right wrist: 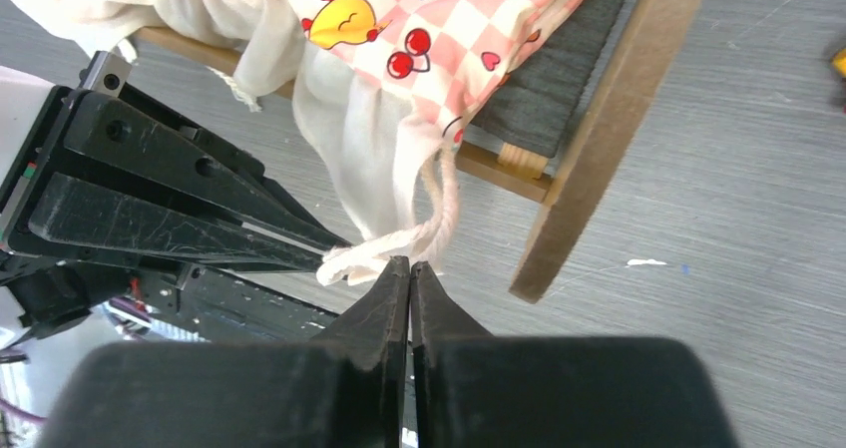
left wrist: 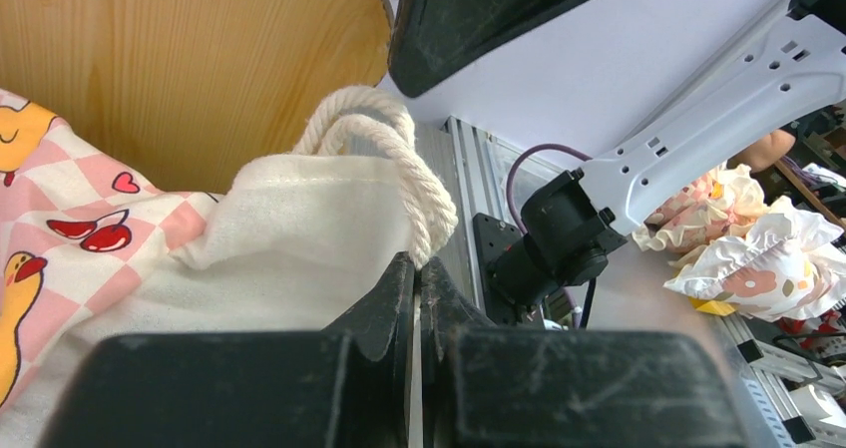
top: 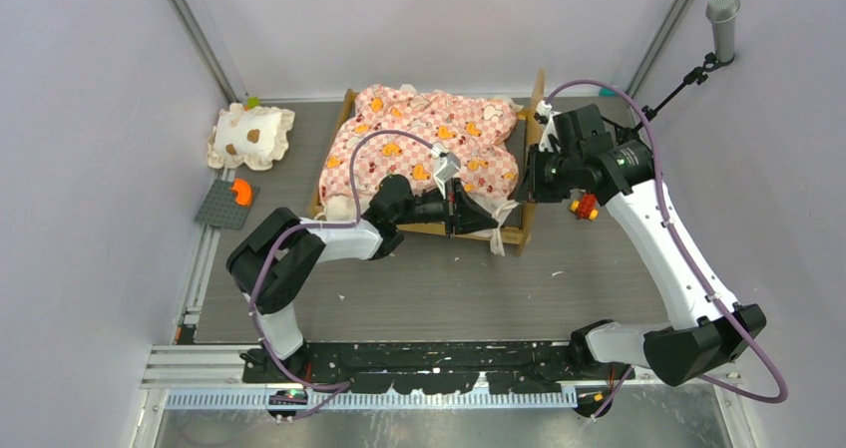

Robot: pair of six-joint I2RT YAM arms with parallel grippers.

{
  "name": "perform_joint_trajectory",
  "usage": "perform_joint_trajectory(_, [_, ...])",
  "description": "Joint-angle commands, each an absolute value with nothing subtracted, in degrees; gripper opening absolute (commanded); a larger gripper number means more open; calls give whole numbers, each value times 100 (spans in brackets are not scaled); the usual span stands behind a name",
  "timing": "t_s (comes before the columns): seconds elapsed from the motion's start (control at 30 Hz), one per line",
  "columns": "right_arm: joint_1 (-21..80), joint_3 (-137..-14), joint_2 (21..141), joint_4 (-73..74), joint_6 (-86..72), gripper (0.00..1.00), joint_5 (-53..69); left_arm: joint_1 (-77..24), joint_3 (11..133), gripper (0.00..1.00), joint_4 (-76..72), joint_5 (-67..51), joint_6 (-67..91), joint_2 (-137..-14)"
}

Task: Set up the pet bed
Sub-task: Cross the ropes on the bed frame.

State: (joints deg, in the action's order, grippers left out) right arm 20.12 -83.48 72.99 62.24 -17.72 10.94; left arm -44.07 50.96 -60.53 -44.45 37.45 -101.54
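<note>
Pet bed sits far-side on the table. Left hand clamps the mattress corner's rope tie, right hand is pinched shut at the rope loop. Probably corner-fitting; next, tug that loop around the frame.

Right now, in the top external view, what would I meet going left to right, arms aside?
Cream spotted pillow → pet bed → small red-and-yellow toy → microphone.
</note>
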Motion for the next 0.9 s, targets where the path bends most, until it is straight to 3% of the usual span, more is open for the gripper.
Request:
perform_joint_trajectory(0.0, [1994, -8539, 7091, 6178, -1771, 18, 947, -4377, 5068, 0, -6091, -4591, 3619, -9999])
perform_joint_trajectory(0.1, [1992, -8521, 7065, 6182, -1855, 35, 1072, -4377, 5116, 0, -6091, -4624, 3660, -10042])
perform_joint_trajectory(0.2, [1988, -8570, 7031, 6162, -2017, 43, 1344, -4381, 5158, 0, -6091, -4640, 3682, -10070])
perform_joint_trajectory(0.4, [1998, -8424, 6948, 6107, -2631, 44, 1883, -4390, 5224, 0, -6091, -4649, 3709, -10103])
perform_joint_trajectory(0.63, [2097, -7926, 6646, 5909, -2960, 40, 1863, -4400, 5332, 0, -6091, -4645, 3752, -10196])
perform_joint_trajectory(0.73, [2123, -7794, 6634, 5838, -3152, 44, 1757, -4436, 5397, 0, -6091, -4647, 3761, -10241])
perform_joint_trajectory(0.87, [2166, -7739, 6660, 5718, -3296, 43, 1853, -4484, 5481, 0, -6091, -4658, 3792, -10311])
